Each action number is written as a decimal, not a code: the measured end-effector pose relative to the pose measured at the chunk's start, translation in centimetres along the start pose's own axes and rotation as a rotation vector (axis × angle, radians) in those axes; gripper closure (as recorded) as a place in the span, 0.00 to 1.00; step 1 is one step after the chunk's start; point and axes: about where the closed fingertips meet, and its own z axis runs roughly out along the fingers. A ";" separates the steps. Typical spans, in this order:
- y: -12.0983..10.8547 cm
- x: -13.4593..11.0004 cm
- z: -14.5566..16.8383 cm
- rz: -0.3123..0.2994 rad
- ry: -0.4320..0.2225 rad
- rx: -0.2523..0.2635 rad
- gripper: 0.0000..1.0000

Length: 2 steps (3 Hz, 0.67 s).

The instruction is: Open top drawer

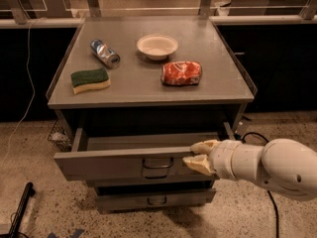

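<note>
The top drawer (109,165) of the grey metal cabinet stands pulled partly out, and its shallow grey tray (148,142) shows behind the front panel. Its small bracket handle (158,163) is at the middle of the front. My gripper (199,155), on a white arm reaching in from the right, is at the right part of the drawer front. One cream finger (207,145) is over the top edge, inside the drawer. The other (194,164) lies against the front face. They are opening around the panel just right of the handle.
A lower grey drawer (156,198) is shut below. On the cabinet top (223,78) lie a green-yellow sponge (90,80), a blue can (105,53), a white bowl (157,46) and a red crushed can (182,73). A black cable (270,202) runs on the floor at right.
</note>
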 end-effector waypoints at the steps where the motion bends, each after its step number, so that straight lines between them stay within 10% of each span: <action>1: 0.0 0.0 0.0 0.000 0.000 0.000 0.00; 2: 0.5 0.0 -0.4 0.001 -0.009 0.001 0.00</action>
